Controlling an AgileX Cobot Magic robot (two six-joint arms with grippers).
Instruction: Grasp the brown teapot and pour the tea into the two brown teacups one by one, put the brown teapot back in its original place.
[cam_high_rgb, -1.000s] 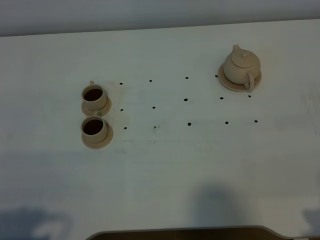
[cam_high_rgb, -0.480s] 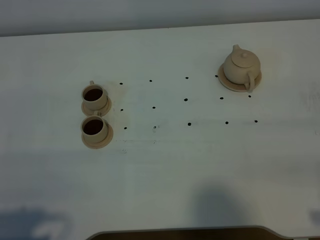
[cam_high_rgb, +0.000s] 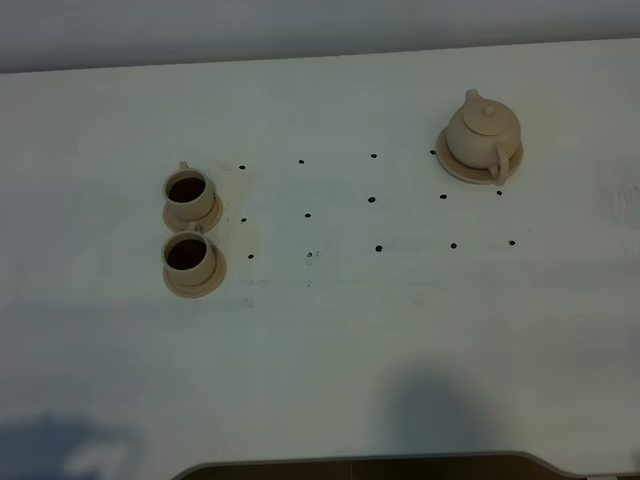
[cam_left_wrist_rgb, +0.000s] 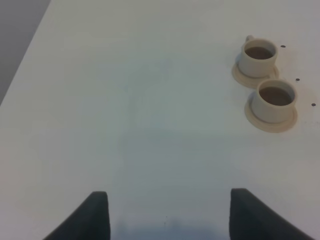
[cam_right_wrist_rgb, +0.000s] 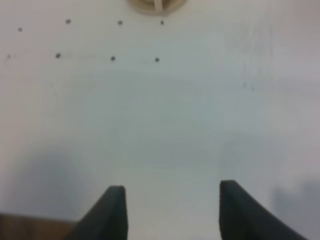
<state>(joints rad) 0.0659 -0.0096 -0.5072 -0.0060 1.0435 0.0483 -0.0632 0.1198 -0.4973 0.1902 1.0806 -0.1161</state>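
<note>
The brown teapot (cam_high_rgb: 484, 132) sat on its saucer (cam_high_rgb: 455, 166); both teacups (cam_high_rgb: 189, 192) held tea; left gripper (cam_left_wrist_rgb: 169, 212) and right gripper (cam_right_wrist_rgb: 172, 207) stood open, empty.

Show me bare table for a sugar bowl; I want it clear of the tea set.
Free: the middle stretch between the two teacups and the teapot on its saucer, marked only by black dots, and the whole near strip. Crowded: the cups, saucers almost touching.
</note>
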